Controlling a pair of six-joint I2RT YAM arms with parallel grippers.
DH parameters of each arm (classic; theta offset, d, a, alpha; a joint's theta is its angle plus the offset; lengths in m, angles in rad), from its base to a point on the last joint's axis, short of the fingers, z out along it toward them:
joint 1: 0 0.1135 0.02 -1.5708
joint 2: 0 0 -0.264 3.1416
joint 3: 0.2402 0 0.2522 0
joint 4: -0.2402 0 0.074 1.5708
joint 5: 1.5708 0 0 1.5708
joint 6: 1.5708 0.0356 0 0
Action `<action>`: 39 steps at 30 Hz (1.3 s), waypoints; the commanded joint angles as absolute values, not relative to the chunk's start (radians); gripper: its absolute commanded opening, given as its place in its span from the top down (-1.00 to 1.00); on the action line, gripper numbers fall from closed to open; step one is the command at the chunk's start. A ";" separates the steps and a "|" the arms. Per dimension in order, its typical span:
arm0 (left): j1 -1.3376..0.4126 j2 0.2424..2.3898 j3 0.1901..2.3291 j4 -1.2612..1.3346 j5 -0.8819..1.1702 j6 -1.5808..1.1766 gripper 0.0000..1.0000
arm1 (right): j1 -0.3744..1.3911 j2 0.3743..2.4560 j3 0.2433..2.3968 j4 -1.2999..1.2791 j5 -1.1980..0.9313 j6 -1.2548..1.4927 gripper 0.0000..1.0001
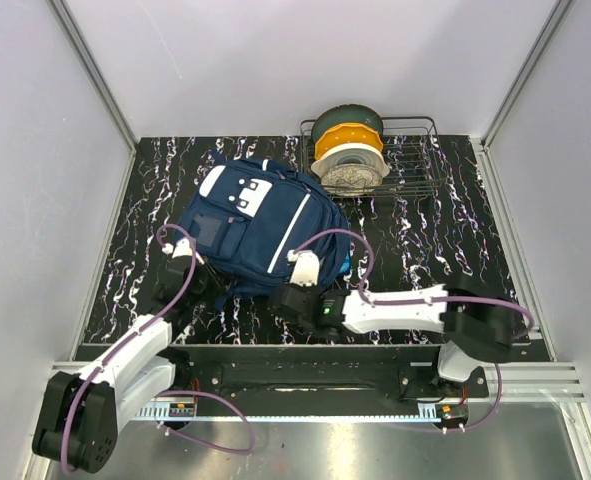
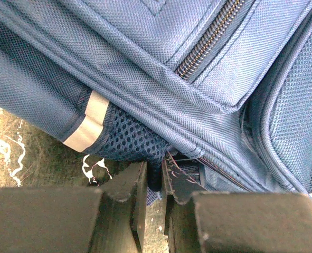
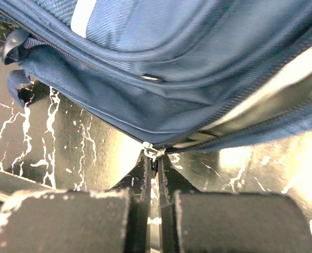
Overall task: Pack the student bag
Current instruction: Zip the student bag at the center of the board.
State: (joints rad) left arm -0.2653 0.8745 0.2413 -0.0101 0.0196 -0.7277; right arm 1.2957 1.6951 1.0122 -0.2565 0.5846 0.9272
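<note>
Your left gripper (image 2: pixel 154 182) pinched fabric of the student bag (image 1: pixel 260 225) beside its mesh pocket (image 2: pixel 129 139). Your right gripper (image 3: pixel 154 168) was clamped on the bag's silver zipper pull (image 3: pixel 152 152).

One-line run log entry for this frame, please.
backpack on table | left hand: shut on backpack's mesh edge | right hand: shut on zipper pull | rack of dishes: rear right

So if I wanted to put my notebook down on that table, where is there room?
The widest bare patch of the table lies right of the backpack, in front of the wire rack. A smaller one is the back left corner. The near edge is crowded: the left arm and right arm meet the backpack there.
</note>
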 commanded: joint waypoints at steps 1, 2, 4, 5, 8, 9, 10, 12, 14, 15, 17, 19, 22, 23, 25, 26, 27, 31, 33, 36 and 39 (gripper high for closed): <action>-0.235 0.870 0.268 0.003 -0.054 -0.732 1.00 | 1.296 1.517 0.942 -0.359 0.640 0.956 1.00; -0.227 0.870 0.271 0.003 -0.054 -0.732 1.00 | 1.296 1.478 0.919 -0.367 0.646 0.959 1.00; -0.218 0.867 0.278 -0.029 -0.058 -0.729 1.00 | 1.287 1.441 0.897 -0.377 0.644 0.950 1.00; -0.206 0.865 0.281 -0.041 -0.058 -0.729 1.00 | 1.281 1.409 0.879 -0.379 0.643 0.933 1.00; -0.183 0.847 0.310 -0.075 -0.054 -0.724 1.00 | 1.240 1.355 0.851 -0.383 0.603 0.882 1.00; -0.178 0.841 0.317 -0.098 -0.057 -0.724 1.00 | 1.229 1.341 0.845 -0.383 0.589 0.867 1.00; -0.175 0.828 0.325 -0.107 -0.058 -0.726 1.00 | 1.212 1.327 0.841 -0.383 0.565 0.850 1.00; -0.166 0.819 0.347 -0.127 -0.040 -0.726 1.00 | 1.204 1.292 0.836 -0.373 0.546 0.790 1.00; -0.164 0.812 0.376 -0.143 -0.022 -0.724 0.27 | 1.200 1.289 0.854 -0.354 0.482 0.699 1.00; -0.163 0.807 0.385 -0.155 -0.006 -0.724 -0.07 | 1.200 1.293 0.864 -0.330 0.444 0.671 1.00; -0.164 0.769 0.405 -0.167 0.055 -0.716 -0.54 | 1.200 1.316 0.896 -0.327 0.361 0.646 1.00; -0.164 0.712 0.420 -0.201 0.086 -0.724 -0.85 | 1.200 1.345 0.908 -0.304 0.328 0.646 1.00; -0.164 0.642 0.448 -0.285 0.118 -0.747 -0.98 | 1.201 1.370 0.919 -0.284 0.319 0.652 1.00; -0.164 0.625 0.454 -0.332 0.127 -0.758 -0.98 | 1.201 1.371 0.922 -0.282 0.325 0.663 1.00; -0.164 0.576 0.433 -0.347 0.190 -0.840 -0.98 | 1.200 1.373 0.919 -0.273 0.328 0.666 1.00; -0.166 0.556 0.382 -0.315 0.218 -0.880 -0.98 | 1.201 1.374 0.919 -0.267 0.328 0.669 1.00; -0.166 0.536 0.350 -0.286 0.282 -0.922 -0.98 | 1.200 1.374 0.919 -0.258 0.327 0.670 1.00; -0.227 0.448 0.215 -0.184 0.338 -1.100 -0.98 | 1.200 1.373 0.908 -0.242 0.327 0.673 1.00; -0.279 0.446 0.216 -0.189 0.292 -1.112 -0.98 | 1.200 1.373 0.904 -0.233 0.322 0.675 1.00; -0.428 0.475 0.230 -0.196 0.180 -1.152 -0.98 | 1.200 1.370 0.897 -0.227 0.322 0.676 1.00; -0.541 0.515 0.218 -0.140 0.083 -1.218 -0.98 | 1.200 1.368 0.899 -0.227 0.325 0.669 1.00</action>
